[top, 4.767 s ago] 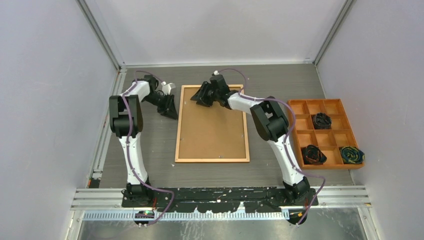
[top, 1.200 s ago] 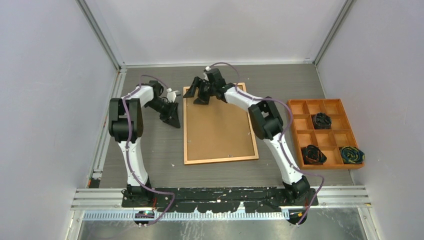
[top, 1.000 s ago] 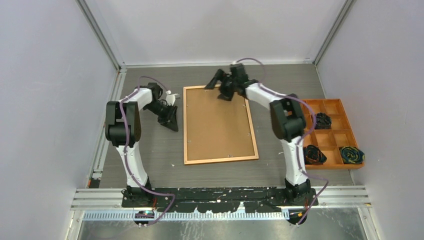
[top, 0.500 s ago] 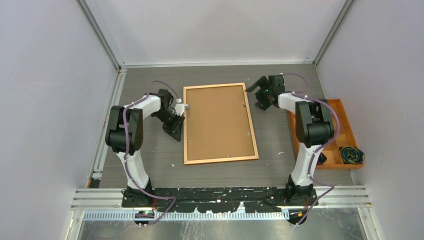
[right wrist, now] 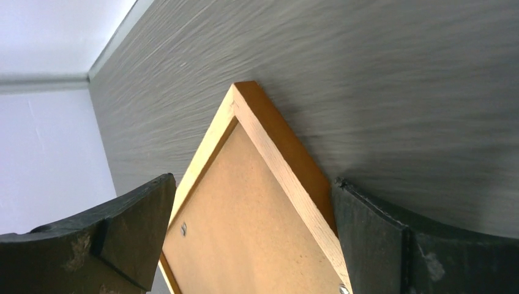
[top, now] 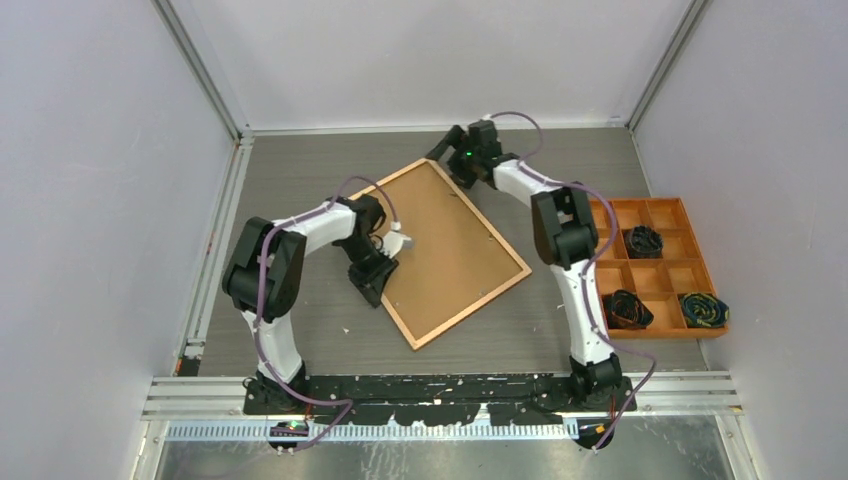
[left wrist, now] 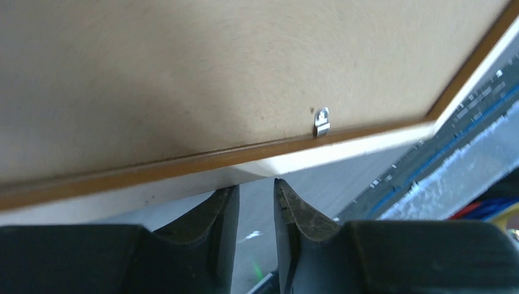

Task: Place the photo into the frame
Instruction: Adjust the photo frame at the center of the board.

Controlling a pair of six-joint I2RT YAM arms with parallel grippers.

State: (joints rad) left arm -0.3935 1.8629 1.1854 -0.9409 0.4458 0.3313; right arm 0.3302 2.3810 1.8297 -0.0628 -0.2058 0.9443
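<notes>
The frame [top: 472, 308] lies face down and skewed on the table, its brown backing board [top: 445, 245] facing up. The photo is out of view. My left gripper [top: 380, 287] is at the frame's left long edge. In the left wrist view its tips [left wrist: 256, 184] stand a narrow gap apart with nothing between them, just under the pale edge of the frame [left wrist: 183, 162], near a metal clip [left wrist: 321, 121]. My right gripper [top: 448, 158] is wide open at the far corner, and that corner of the frame [right wrist: 275, 147] sits between its fingers [right wrist: 251, 180].
An orange compartment tray [top: 600, 215] stands at the right with dark rolled items [top: 643, 240] in some cells. Grey walls close in on three sides. The arm bases and a metal rail run along the near edge.
The frame has swung counterclockwise, its far end shifting left. My left gripper has moved right and nearer along the frame's edge. My right gripper came back left to the far corner.
</notes>
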